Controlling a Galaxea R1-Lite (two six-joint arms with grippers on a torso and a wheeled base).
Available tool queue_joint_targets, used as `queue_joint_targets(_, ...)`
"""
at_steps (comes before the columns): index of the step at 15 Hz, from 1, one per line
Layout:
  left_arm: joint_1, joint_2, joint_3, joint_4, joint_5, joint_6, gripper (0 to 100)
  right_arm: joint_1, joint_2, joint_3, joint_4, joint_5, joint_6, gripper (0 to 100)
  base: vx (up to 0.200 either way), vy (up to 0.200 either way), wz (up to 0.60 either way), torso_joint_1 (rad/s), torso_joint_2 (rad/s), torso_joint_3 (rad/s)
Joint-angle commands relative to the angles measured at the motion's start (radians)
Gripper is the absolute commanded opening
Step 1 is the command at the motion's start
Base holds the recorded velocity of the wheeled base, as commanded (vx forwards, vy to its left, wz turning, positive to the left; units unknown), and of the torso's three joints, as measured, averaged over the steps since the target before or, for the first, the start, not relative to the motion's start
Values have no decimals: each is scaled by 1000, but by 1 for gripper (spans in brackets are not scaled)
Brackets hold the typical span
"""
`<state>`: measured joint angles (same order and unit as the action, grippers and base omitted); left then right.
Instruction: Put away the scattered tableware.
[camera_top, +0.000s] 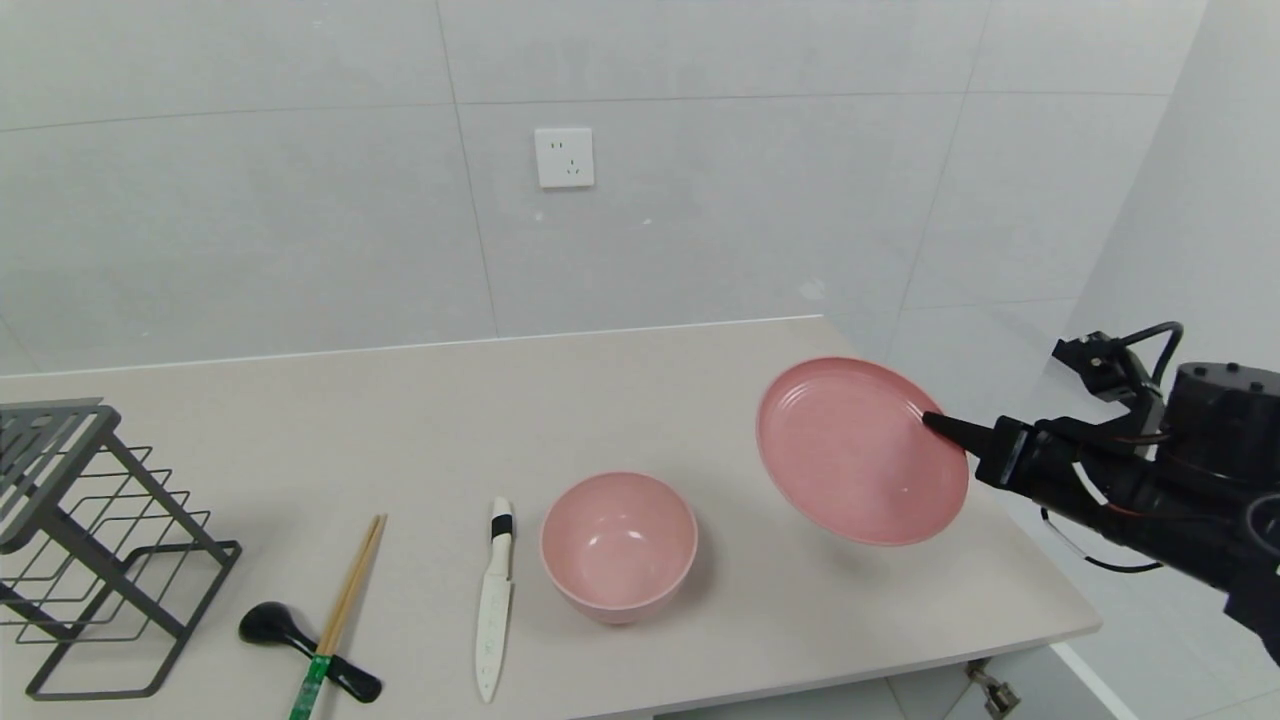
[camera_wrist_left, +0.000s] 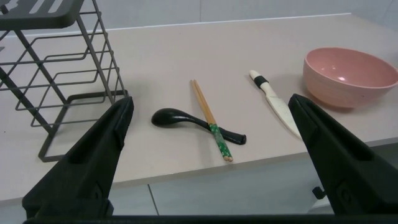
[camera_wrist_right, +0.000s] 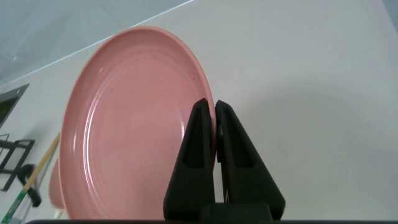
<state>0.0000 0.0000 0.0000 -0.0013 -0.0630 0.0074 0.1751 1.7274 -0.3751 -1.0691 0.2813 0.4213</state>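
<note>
Plate (camera_top: 850, 455) (pink, ridged, tilted) pinched by right gripper (camera_wrist_right: 215, 111); left gripper (camera_wrist_left: 211, 102) spread wide.

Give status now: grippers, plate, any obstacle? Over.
Right gripper shut on plate rim, plate lifted, tilted. Left gripper open, empty. Bowl, knife between plate and rack.

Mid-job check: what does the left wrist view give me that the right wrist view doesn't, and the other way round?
Left wrist view: the white knife lying flat, the pink bowl seen from the side and inside, and the left gripper with its fingers wide open, holding nothing.
Right wrist view: the pink plate held tilted above the counter, its rim pinched by the right gripper.
Both: the countertop, the chopsticks, part of the wire rack, and what looks like the black spoon; a pink edge beyond the plate may be the bowl.
</note>
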Motion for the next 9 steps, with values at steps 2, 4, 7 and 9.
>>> queue_joint_targets(2, 0, 2, 0, 0, 0, -3, 100, 26, -123, 81, 0, -2, -45, 0, 0, 0, 0, 0, 0, 0)
queue_joint_targets(4, 0, 2, 0, 0, 2, -9, 100, 24, -141, 110, -2, -2, -131, 0, 0, 0, 0, 0, 0, 0)
queue_joint_targets(7, 0, 2, 0, -2, 2, -15, 100, 38, -187, 143, 0, -1, -145, 0, 0, 0, 0, 0, 0, 0)
queue_joint_targets(9, 2, 0, 0, -5, 0, 22, 100, 38, -220, 154, 0, -2, -145, 0, 0, 0, 0, 0, 0, 0)
